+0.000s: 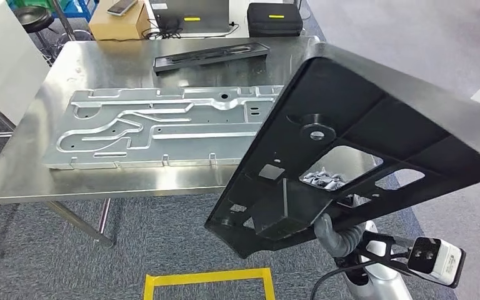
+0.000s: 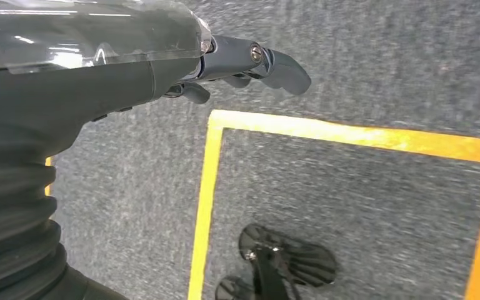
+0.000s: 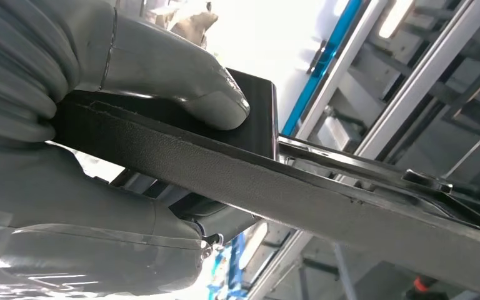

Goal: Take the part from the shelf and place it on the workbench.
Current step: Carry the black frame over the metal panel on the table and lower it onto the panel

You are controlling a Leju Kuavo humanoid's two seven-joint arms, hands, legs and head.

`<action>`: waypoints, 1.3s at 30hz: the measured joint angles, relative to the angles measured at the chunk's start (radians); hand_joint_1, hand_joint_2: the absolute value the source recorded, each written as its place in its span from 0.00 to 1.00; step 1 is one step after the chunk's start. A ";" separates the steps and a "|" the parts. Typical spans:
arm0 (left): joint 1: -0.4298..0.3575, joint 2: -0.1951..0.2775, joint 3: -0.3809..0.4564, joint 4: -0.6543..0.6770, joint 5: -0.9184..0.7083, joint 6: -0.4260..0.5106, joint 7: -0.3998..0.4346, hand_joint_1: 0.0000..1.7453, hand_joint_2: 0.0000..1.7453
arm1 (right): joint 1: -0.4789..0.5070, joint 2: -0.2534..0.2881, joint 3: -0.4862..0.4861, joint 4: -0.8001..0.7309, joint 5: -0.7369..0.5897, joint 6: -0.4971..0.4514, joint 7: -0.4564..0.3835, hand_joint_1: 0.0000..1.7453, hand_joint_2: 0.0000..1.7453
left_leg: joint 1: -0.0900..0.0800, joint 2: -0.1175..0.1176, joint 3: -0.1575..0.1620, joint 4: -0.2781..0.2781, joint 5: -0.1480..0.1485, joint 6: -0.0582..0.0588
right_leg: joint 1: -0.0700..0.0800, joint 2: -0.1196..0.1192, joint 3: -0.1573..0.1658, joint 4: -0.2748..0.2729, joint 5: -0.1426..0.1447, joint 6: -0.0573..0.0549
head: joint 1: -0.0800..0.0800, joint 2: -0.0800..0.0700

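Note:
My right hand (image 1: 332,234) grips a large black plastic part (image 1: 362,119) by its lower edge and holds it raised and tilted in front of the steel workbench (image 1: 19,175). Up close, the thumb (image 3: 181,94) presses on one face of the black part (image 3: 300,194) while the rest of the right hand (image 3: 69,206) clamps it from the other side. My left hand (image 2: 250,65) hangs over the grey carpet with nothing in it, fingers loosely extended.
A large silver metal panel (image 1: 156,128) lies across the workbench, with a long black part (image 1: 211,55) behind it. A cardboard box (image 1: 120,22), a laptop (image 1: 190,15) and a black case (image 1: 274,19) sit beyond. Yellow tape (image 1: 206,278) marks the carpet.

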 joint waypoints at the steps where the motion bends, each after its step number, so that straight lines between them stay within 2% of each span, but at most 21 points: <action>1: -0.001 0.000 0.000 0.000 -0.001 0.000 0.000 0.00 1.00 | 0.000 0.000 -0.001 -0.002 0.002 0.000 0.000 1.00 1.00 | 0.000 0.000 0.005 -0.001 -0.005 0.003 | -0.002 0.000 -0.037 0.061 -0.025 0.005 | 0.000 0.000; 3: -0.002 0.000 0.002 0.000 -0.003 0.001 0.000 0.00 1.00 | 0.000 0.000 -0.002 -0.006 0.010 0.000 0.000 1.00 1.00 | -0.001 0.000 0.013 0.000 -0.015 0.005 | -0.005 -0.001 -0.120 0.174 -0.065 0.012 | 0.000 0.000; 4: -0.002 0.000 0.004 0.000 -0.003 0.001 0.000 0.00 1.00 | -0.002 0.000 -0.002 -0.009 0.015 -0.002 0.000 1.00 1.00 | -0.001 -0.001 0.019 0.000 -0.022 0.005 | -0.006 -0.001 -0.144 0.192 -0.060 0.013 | 0.000 0.000; 5: -0.002 0.000 0.008 0.000 -0.003 0.001 0.000 0.00 1.00 | -0.007 -0.001 -0.002 -0.013 0.018 -0.007 0.001 1.00 1.00 | -0.001 -0.001 0.028 0.000 -0.029 0.003 | -0.006 -0.001 -0.149 0.172 -0.030 0.011 | 0.000 0.000; 7: -0.003 -0.001 0.015 0.000 -0.004 0.001 -0.003 0.00 1.00 | -0.031 -0.007 -0.004 -0.016 0.016 -0.024 0.007 1.00 1.00 | -0.002 -0.001 0.048 0.000 -0.045 -0.002 | -0.004 -0.001 -0.115 0.045 0.070 0.001 | 0.000 0.000; 8: -0.005 -0.002 0.017 0.000 -0.006 0.000 -0.006 0.00 1.00 | -0.052 -0.011 -0.006 -0.013 0.010 -0.035 0.013 1.00 1.00 | -0.003 -0.001 0.057 0.000 -0.053 -0.006 | -0.001 -0.002 -0.096 -0.015 0.099 -0.005 | 0.000 0.000; 10: -0.010 -0.004 0.018 0.000 -0.011 -0.002 -0.010 0.00 1.00 | -0.108 -0.019 -0.015 0.005 -0.012 -0.049 0.029 1.00 1.00 | -0.004 0.000 0.065 0.001 -0.063 -0.017 | 0.005 -0.002 -0.078 -0.074 0.116 -0.016 | 0.000 0.000; 13: -0.018 -0.005 0.022 0.000 -0.017 -0.004 -0.015 0.00 1.00 | -0.196 -0.033 -0.044 0.055 -0.044 -0.054 0.049 1.00 1.00 | -0.006 0.002 0.072 0.017 -0.068 -0.033 | 0.002 -0.001 -0.064 -0.087 0.117 -0.031 | 0.000 0.000; 15: -0.021 -0.008 0.025 0.000 -0.019 -0.007 -0.016 0.00 1.00 | -0.251 -0.040 -0.064 0.098 -0.047 -0.055 0.058 1.00 1.00 | -0.004 0.002 0.038 0.081 -0.094 -0.041 | -0.002 -0.002 -0.050 -0.093 0.114 -0.040 | 0.000 0.000; 18: -0.022 -0.009 0.035 0.000 -0.020 -0.008 -0.015 0.00 1.00 | -0.321 -0.042 -0.081 0.174 -0.002 -0.082 0.076 1.00 1.00 | 0.001 0.002 -0.079 0.264 -0.162 -0.054 | -0.001 -0.003 -0.043 -0.094 0.104 -0.047 | 0.000 0.000; 19: -0.021 -0.010 0.039 0.000 -0.022 -0.008 -0.014 0.00 1.00 | -0.342 -0.042 -0.083 0.203 0.025 -0.096 0.085 1.00 1.00 | 0.002 0.002 -0.107 0.293 -0.165 -0.057 | -0.001 -0.002 -0.039 -0.094 0.101 -0.048 | 0.000 0.000; 20: -0.020 -0.010 0.042 0.000 -0.023 -0.008 -0.013 0.00 1.00 | -0.365 -0.042 -0.082 0.232 0.056 -0.113 0.093 1.00 1.00 | 0.002 0.002 -0.117 0.282 -0.143 -0.059 | -0.001 -0.002 -0.034 -0.093 0.096 -0.047 | 0.000 0.000; 22: -0.020 -0.010 0.047 0.000 -0.024 -0.008 -0.011 0.00 1.00 | -0.420 -0.040 -0.078 0.296 0.123 -0.154 0.108 1.00 1.00 | 0.003 0.003 -0.088 0.161 -0.047 -0.056 | -0.001 -0.001 -0.020 -0.092 0.086 -0.043 | 0.000 0.000; 24: -0.023 -0.010 0.055 0.000 -0.024 -0.007 -0.013 0.00 1.00 | -0.488 -0.032 -0.061 0.373 0.230 -0.220 0.118 1.00 1.00 | 0.000 0.008 -0.055 0.047 0.008 -0.046 | 0.000 -0.001 -0.013 -0.089 0.078 -0.036 | 0.000 0.000; 29: -0.030 -0.014 0.077 0.000 -0.028 -0.006 -0.024 0.00 1.00 | -0.666 0.020 0.049 0.614 0.609 -0.425 0.185 1.00 1.00 | -0.001 0.012 -0.045 0.011 0.027 -0.014 | 0.004 -0.001 -0.024 -0.069 0.058 -0.012 | 0.000 0.000; 31: -0.034 -0.016 0.086 0.000 -0.034 -0.008 -0.029 0.00 1.00 | -0.743 0.052 0.113 0.729 0.759 -0.488 0.241 1.00 1.00 | 0.002 0.012 -0.042 0.006 0.029 -0.007 | 0.000 -0.002 -0.066 0.018 0.011 -0.006 | 0.000 0.000; 33: -0.037 -0.016 0.094 0.000 -0.043 -0.011 -0.033 0.00 1.00 | -0.814 0.090 0.187 0.862 0.896 -0.539 0.299 1.00 1.00 | 0.002 0.012 -0.042 0.006 0.027 -0.005 | -0.003 -0.003 -0.140 0.156 -0.041 -0.001 | 0.000 0.000; 34: -0.038 -0.016 0.095 0.000 -0.047 -0.013 -0.035 0.00 1.00 | -0.842 0.107 0.224 0.926 0.953 -0.556 0.326 1.00 1.00 | 0.002 0.010 -0.041 0.007 0.026 -0.005 | -0.005 -0.003 -0.169 0.200 -0.047 0.001 | 0.000 0.000; 36: -0.038 -0.017 0.098 0.000 -0.057 -0.017 -0.038 0.00 1.00 | -0.889 0.142 0.293 1.040 1.049 -0.574 0.376 1.00 1.00 | 0.002 0.005 -0.037 0.009 0.022 -0.008 | -0.009 -0.004 -0.174 0.179 0.000 0.001 | 0.000 0.000; 38: -0.038 -0.018 0.099 0.000 -0.068 -0.023 -0.040 0.00 1.00 | -0.931 0.171 0.353 1.140 1.133 -0.579 0.422 1.00 1.00 | 0.001 -0.001 -0.033 0.012 0.015 -0.014 | -0.009 -0.004 -0.122 0.045 0.080 -0.007 | 0.000 0.000; 39: -0.039 -0.019 0.099 0.000 -0.072 -0.026 -0.041 0.00 1.00 | -0.950 0.185 0.382 1.188 1.169 -0.580 0.442 1.00 1.00 | 0.000 -0.003 -0.032 0.015 0.012 -0.019 | -0.007 -0.004 -0.098 -0.015 0.103 -0.011 | 0.000 0.000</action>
